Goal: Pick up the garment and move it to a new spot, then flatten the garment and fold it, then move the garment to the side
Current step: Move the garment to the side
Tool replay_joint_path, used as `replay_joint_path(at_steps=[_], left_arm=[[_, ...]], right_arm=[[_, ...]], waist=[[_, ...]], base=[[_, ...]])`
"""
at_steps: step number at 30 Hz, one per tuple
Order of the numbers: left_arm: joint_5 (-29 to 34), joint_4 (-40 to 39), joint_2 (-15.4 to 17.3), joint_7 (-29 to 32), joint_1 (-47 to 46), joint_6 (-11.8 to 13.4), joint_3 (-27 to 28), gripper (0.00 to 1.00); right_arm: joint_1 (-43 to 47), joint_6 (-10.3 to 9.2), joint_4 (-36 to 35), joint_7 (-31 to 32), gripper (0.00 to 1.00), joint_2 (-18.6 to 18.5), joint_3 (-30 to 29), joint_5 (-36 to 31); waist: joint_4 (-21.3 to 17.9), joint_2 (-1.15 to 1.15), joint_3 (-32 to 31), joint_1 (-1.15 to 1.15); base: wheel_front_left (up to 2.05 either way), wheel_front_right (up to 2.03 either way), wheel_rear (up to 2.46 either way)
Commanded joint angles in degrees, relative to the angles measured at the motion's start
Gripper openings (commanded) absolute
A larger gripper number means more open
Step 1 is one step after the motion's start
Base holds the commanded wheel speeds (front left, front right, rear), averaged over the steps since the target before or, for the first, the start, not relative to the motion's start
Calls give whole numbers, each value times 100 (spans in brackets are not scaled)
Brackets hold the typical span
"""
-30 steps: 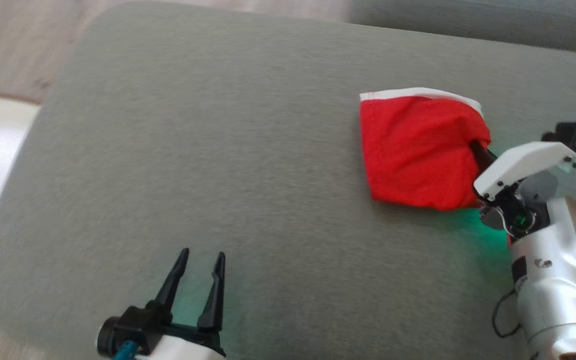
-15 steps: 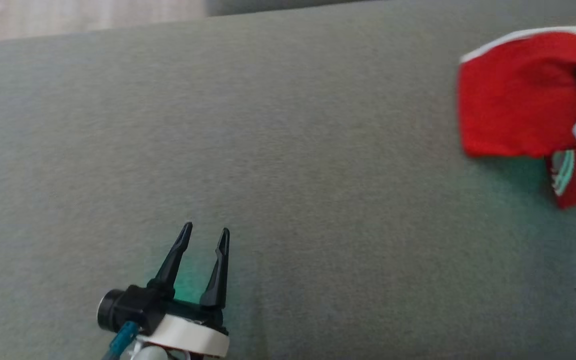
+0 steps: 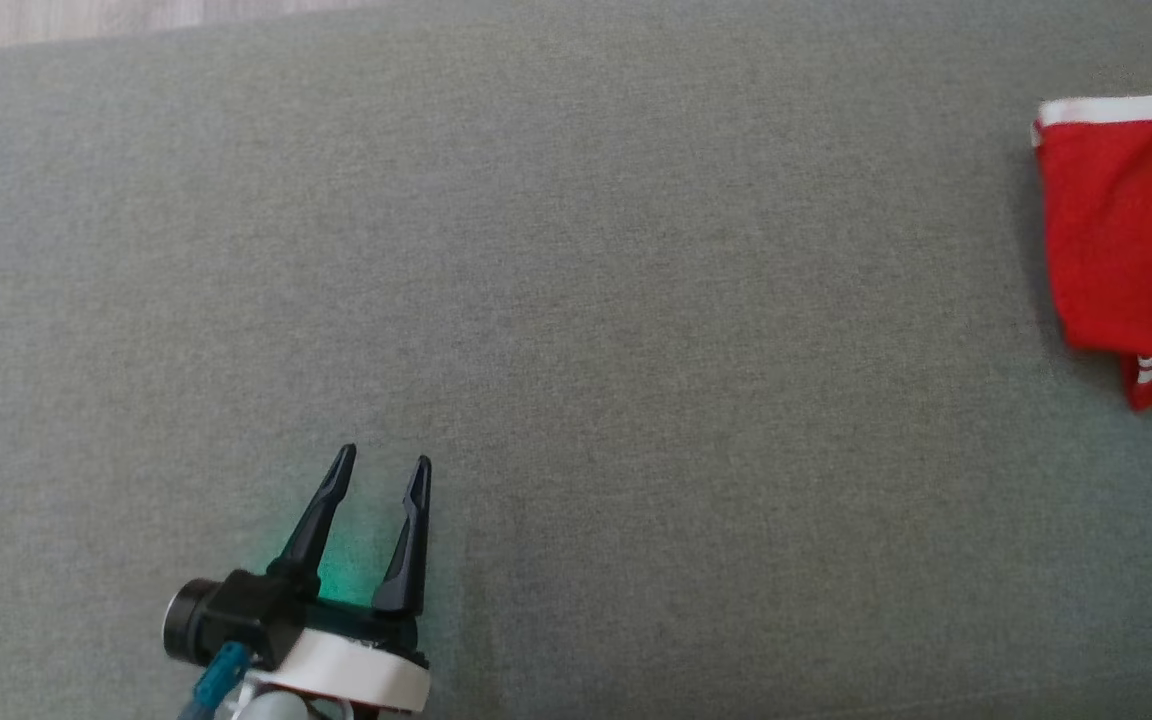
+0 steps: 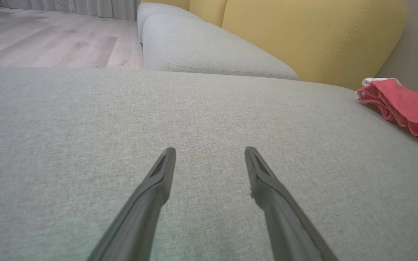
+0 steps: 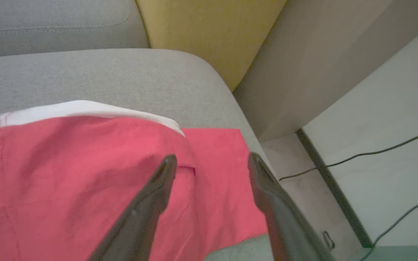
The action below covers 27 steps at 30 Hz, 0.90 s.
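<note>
Garment (image 3: 1126,230) is lying folded near the sofa cushion's (image 3: 576,300) right edge; right gripper (image 5: 212,157) is hovering over it, jaws released; left gripper (image 3: 384,456) is resting apart, jaws spread and empty.

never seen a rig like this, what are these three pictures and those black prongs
This is a wheeled robot with two arms; the black prongs are its gripper fingers. One picture comes from a camera on its head, looking down at a grey fabric sofa cushion. The other two come from a camera on each wrist, looking along the fingers. The left gripper stands open over bare cushion. The right gripper stands open above a red cloth garment with a white band. Nothing is held.
</note>
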Motion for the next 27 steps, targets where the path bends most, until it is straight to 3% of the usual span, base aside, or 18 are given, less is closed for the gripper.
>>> replay_joint_path(at_steps=[1, 8, 16, 20, 27], left_arm=[[-11, -160, 23, -30, -149, 9, 195, 100], [-11, -98, -86, -30, 0, 16, 453, 100], [66, 71, -200, -30, 262, 204, 787, 100], [144, 146, -227, -30, 494, 366, 1026, 100], [315, 151, -251, -30, 686, 561, 1327, 100]], right_arm=[[-102, 43, -401, -341, 100, -120, 108, -225], [174, 43, -1303, -1602, 100, 640, 569, -352], [1528, 43, -2332, -2694, 100, 1391, 1378, -185], [2409, 43, -2370, -3424, 100, 1728, 1719, -189], [3525, 43, -1636, -4479, 100, 2029, 1903, -140]], waist=[[25, 0, -41, 0], [103, 0, -442, 0], [322, 0, -1069, 0], [403, 0, -1355, 0], [555, 0, -1600, 0]], base=[[0, 0, 0], [0, 0, 0], [0, 0, 0], [0, 0, 0], [0, 0, 0]])
